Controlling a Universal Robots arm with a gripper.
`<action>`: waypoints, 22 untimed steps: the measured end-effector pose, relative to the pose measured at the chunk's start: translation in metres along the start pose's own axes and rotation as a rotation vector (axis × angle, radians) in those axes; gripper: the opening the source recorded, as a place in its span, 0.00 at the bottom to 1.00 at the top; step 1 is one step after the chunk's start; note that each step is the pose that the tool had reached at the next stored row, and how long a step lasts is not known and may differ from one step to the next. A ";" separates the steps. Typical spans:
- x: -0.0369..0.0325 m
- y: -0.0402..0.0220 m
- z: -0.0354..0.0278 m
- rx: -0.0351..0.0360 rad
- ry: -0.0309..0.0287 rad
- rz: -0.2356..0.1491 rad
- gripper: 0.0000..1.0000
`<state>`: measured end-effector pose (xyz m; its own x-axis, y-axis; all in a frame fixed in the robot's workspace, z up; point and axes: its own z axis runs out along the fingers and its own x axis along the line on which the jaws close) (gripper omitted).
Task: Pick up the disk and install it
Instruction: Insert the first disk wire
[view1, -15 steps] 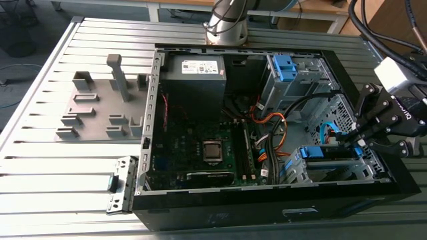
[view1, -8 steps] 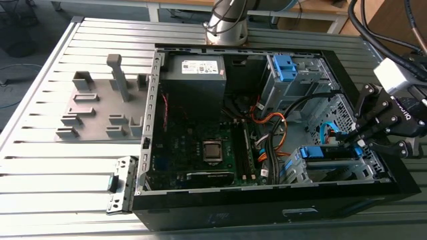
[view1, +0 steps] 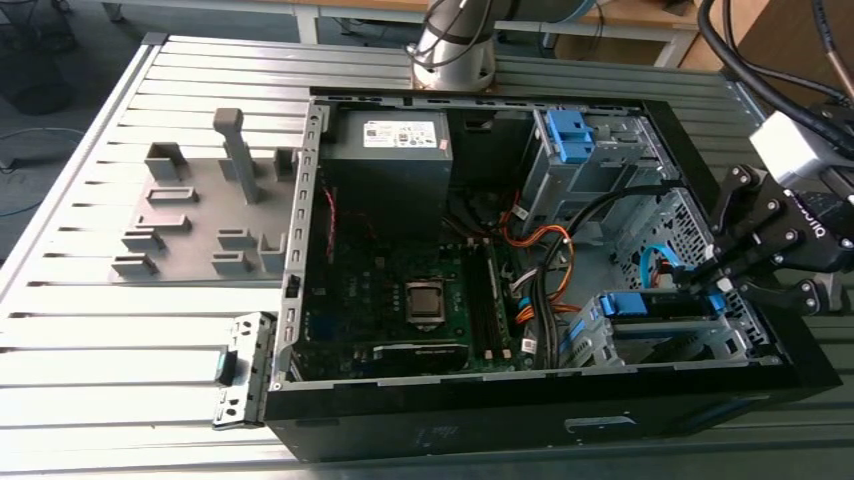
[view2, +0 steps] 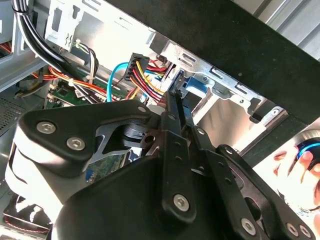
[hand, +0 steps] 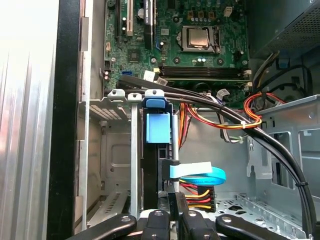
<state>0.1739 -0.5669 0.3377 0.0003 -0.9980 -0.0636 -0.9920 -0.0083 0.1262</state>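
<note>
Disk caddy (hand: 157, 127) blue; motherboard (view1: 400, 285) green; case (view1: 534, 425) black; table (view1: 120, 345) grey, ribbed.

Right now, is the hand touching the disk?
Touching. In the second wrist view, the hand pinches the blue edge of the disk.

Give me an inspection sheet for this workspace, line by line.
Surface: slatted metal table carrying an open computer case.
Job's things: the disk, in its blue caddy, sits in the drive cage.
Clutter: grey fixture block on the table; bare blue bracket in the other cage.
Grippers: gripper inside the case, at the disk's end.
Cables: black bundle, orange-yellow wires and blue flat cable run beside the cage.
Surroundings: arm base behind the case.
</note>
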 end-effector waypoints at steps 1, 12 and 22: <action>0.0007 0.0001 -0.0002 0.0001 0.0002 0.000 0.16; 0.0044 0.0002 0.0023 0.0001 -0.0120 -0.002 0.16; 0.0054 0.0022 0.0042 0.0000 -0.0152 -0.002 0.16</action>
<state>0.1712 -0.5720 0.3334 0.0006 -0.9969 -0.0789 -0.9920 -0.0105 0.1260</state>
